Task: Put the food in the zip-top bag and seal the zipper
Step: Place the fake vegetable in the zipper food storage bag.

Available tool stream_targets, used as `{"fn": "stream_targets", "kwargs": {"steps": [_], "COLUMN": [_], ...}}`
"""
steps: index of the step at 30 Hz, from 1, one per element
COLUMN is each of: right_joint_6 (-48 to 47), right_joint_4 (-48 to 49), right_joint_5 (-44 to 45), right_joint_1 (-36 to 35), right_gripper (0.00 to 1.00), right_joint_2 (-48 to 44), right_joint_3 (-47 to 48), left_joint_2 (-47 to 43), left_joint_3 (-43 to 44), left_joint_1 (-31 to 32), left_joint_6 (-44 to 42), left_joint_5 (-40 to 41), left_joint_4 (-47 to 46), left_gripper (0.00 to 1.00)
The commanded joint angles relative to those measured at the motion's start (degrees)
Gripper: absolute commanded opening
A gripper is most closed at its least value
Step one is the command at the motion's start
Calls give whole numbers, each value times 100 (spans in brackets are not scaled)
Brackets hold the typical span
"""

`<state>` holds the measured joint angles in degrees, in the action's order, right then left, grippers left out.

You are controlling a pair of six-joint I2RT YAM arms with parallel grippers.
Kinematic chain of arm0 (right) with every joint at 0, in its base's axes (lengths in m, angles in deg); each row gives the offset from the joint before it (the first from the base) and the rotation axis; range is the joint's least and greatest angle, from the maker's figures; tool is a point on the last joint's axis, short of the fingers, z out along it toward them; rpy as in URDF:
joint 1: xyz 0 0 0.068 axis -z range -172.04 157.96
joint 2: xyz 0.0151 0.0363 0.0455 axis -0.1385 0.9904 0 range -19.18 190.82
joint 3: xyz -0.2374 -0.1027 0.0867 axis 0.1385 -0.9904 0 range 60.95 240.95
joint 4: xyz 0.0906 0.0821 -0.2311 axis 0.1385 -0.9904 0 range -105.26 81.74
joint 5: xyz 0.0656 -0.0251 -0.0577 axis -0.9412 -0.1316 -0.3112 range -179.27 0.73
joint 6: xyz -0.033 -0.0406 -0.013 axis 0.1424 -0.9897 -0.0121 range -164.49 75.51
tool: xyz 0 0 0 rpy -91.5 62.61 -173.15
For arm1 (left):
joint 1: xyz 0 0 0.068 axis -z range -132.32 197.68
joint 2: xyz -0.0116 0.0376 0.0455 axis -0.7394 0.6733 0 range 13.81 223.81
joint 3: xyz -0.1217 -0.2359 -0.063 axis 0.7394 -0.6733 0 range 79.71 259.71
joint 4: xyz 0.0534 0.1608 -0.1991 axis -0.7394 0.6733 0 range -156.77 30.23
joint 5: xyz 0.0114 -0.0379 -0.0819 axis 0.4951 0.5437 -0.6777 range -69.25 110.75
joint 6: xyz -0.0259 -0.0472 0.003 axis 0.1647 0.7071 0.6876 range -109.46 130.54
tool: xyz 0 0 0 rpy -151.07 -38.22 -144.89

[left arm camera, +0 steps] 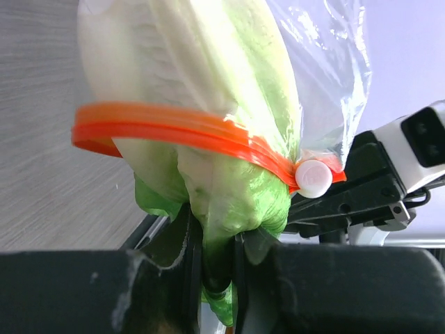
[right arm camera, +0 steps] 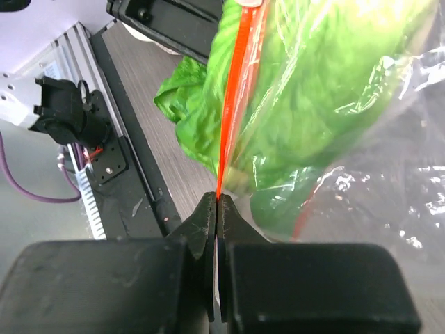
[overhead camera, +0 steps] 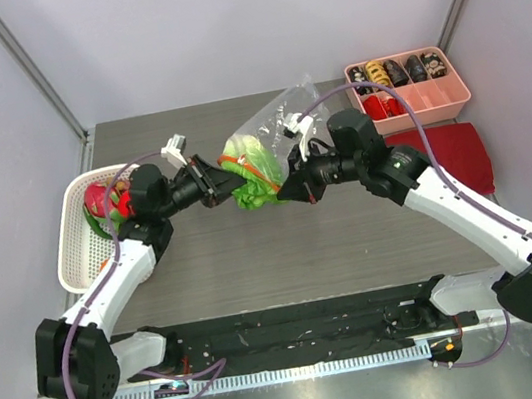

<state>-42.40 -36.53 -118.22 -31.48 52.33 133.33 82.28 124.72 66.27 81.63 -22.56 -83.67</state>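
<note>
- The lettuce (left arm camera: 222, 104) looks light, soft and easy to tear, so I would grip it gently.
- The zip-top bag (overhead camera: 285, 115) is flimsy, slippery film, best held by the zipper (left arm camera: 174, 131).
- My left gripper (left arm camera: 217, 268) pinches leaves protruding from the bag mouth, above the table (overhead camera: 354, 246).
- My right gripper (right arm camera: 216, 209) is clamped on the zipper's end.

Both arms reach inward, their grippers facing each other at mid-scene, near but apart. The left arm (overhead camera: 117, 279) rises from its base at lower left, wrist level, the left gripper (overhead camera: 222, 180) clamped on the leafy end of the lettuce head (overhead camera: 251, 184). The right arm (overhead camera: 459, 204) sweeps in from lower right, the right gripper (overhead camera: 285, 192) pinched tight on the end of the zipper (right arm camera: 233, 104), fingers almost meeting.
</note>
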Motion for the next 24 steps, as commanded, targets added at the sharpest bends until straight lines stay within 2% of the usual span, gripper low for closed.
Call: {"fn": "stream_targets", "kwargs": {"steps": [1,5,8,13,16,19,20,21,24], "right_joint_6": [607,696,1240,1943,2199,2349,2375,2419,2769], "right_joint_4": [-356,-381,-30,680,884,946,946,938,1008], "right_joint_5": [-647,-761,-972,-1069,-1165,-1113,-1095,-1069,-1174], "right_joint_1": [86,103,86,-36,-160,-126,-99,-64,173], "right_gripper": [1,1,1,1,1,1,1,1,1], "right_joint_2": [-67,171,276,556,759,891,952,962,1076], "right_joint_3": [-48,145,197,391,566,856,1022,1093,1331], "left_joint_2": [-167,-61,-35,0,18,17,-9,-35,-377], "left_joint_3": [455,473,508,614,789,1175,1490,1588,1528], "left_joint_1": [-215,-242,-207,4,241,408,583,663,795], "left_joint_6": [589,678,800,705,433,-505,-1361,-1726,-2710], "left_joint_5": [648,630,736,1052,1438,1817,2026,2115,2160], "left_joint_4": [-541,-806,-840,-691,-201,1018,1475,2080,2271], "left_gripper": [0,0,0,0,0,0,0,0,0]}}
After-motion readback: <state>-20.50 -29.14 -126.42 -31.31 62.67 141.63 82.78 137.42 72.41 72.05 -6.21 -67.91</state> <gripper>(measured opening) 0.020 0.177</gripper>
